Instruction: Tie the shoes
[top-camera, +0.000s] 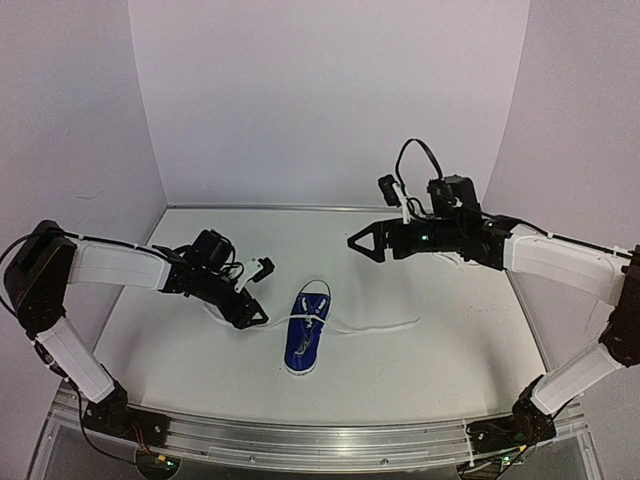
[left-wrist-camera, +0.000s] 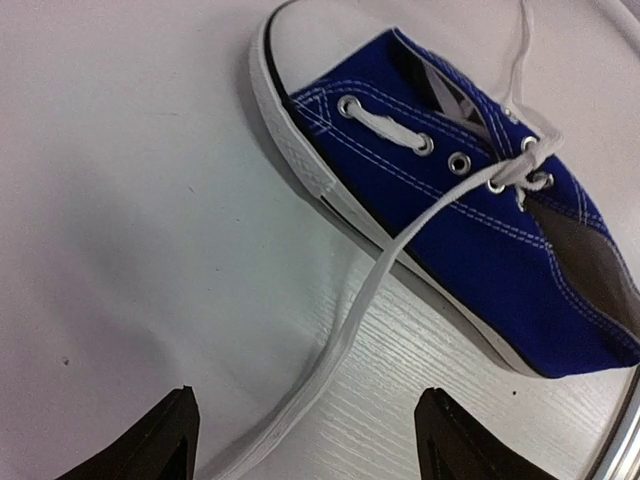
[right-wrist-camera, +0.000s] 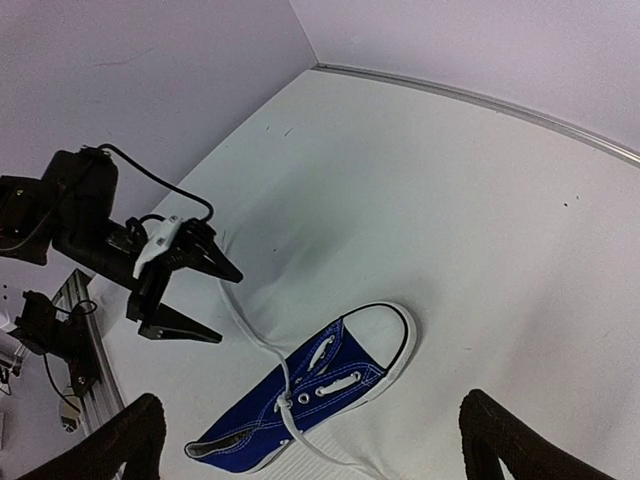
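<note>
At the left, the left end effector (top-camera: 255, 314) sits low over the white desk (top-camera: 450, 340), just left of the shoe and pointing toward it. Its fingers (left-wrist-camera: 150, 440) stand apart, clamped on nothing. A white lace (left-wrist-camera: 370, 290) comes off the eyelets and trails leftward across the desk, passing through the gap between those fingers; whether it touches either finger cannot be told. Just right of this end effector, at the middle of the desk and toward its near side, lies the shoe (top-camera: 305, 338). It is royal blue canvas with a white sole and a white toe cap, resting sole down, with its toe toward the far wall and its heel toward the near edge. The lacing is crossed loosely over the tongue. The other end of the lace (top-camera: 375, 326) runs from the shoe out to the right, lying flat on the desk. Farther right and toward the far side, the right end effector (top-camera: 358, 243) hangs well above the desk, pointing left, apart from the shoe and the lace, with its jaws spread wide and holding nothing.
</note>
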